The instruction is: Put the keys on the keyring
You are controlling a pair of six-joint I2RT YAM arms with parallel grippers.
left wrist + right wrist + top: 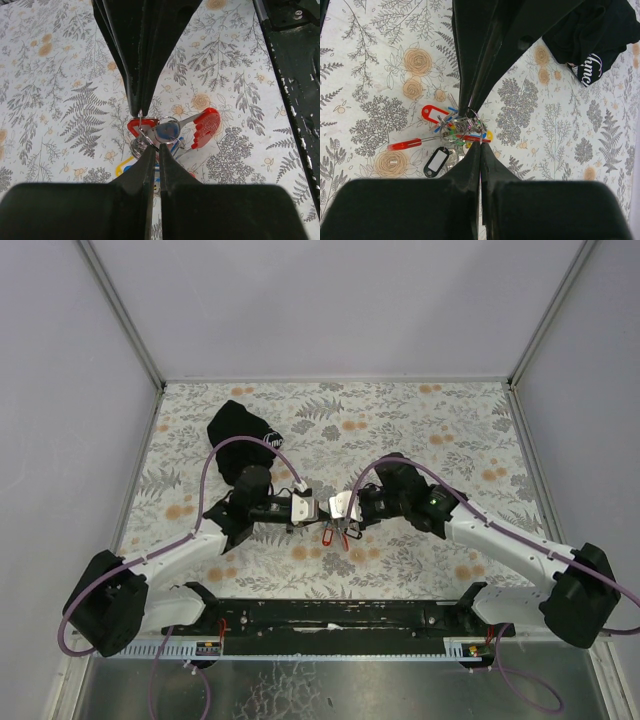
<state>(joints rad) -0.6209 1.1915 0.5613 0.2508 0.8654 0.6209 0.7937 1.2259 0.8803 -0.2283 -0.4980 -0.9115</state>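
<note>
The keys (335, 533) are hanging above the table (430, 430) at the centre of the overhead frame, just below where the left gripper (318, 510) and the right gripper (333, 510) are facing tip to tip. The pouch (238, 435) is sitting behind them, toward the upper left.

We look down on a table (500, 530) covered in a fern-and-flower printed cloth (470, 440), enclosed by plain pale walls (330, 300) with metal corner posts (118, 310); a black rail (300, 612) runs along its near edge under even light.
</note>
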